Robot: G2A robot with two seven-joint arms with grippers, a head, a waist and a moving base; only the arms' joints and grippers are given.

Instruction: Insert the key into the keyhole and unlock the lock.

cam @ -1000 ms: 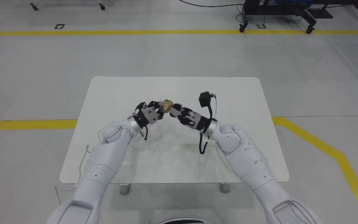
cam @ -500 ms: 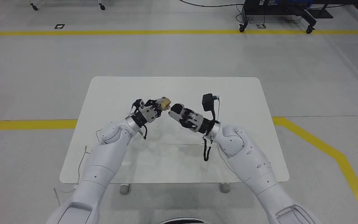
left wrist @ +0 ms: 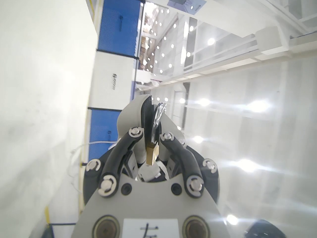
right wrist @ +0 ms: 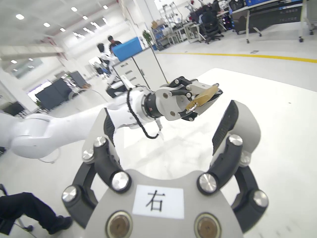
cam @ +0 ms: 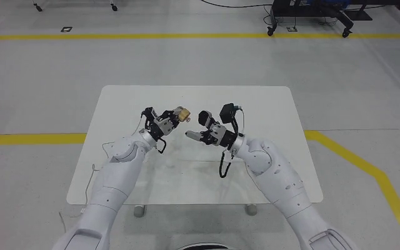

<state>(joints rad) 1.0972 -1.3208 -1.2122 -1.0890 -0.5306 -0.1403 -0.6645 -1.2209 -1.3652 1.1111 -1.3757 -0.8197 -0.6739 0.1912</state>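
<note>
My left gripper (cam: 177, 116) hangs above the middle of the white table (cam: 269, 106), shut on a small brass padlock (cam: 182, 114). In the left wrist view the brass body (left wrist: 151, 155) sits deep between the fingers, and a silvery metal part (left wrist: 158, 115) runs up toward the fingertips; whether that is the key or the shackle I cannot tell. My right gripper (cam: 197, 126) is just to the right of the lock, apart from it. It (right wrist: 171, 115) is open with nothing between its fingers and faces the padlock (right wrist: 201, 97) in the left gripper (right wrist: 210, 92).
The white tabletop (right wrist: 260, 115) lies bare under both arms. Beyond the table's edges is open grey floor with yellow lines (cam: 187, 35). A wheeled stand (cam: 309, 15) is far behind the table.
The right gripper, which was shut at the padlock a second ago, has drawn back to the right and opened. The left gripper has shifted slightly left, still holding the lock.
</note>
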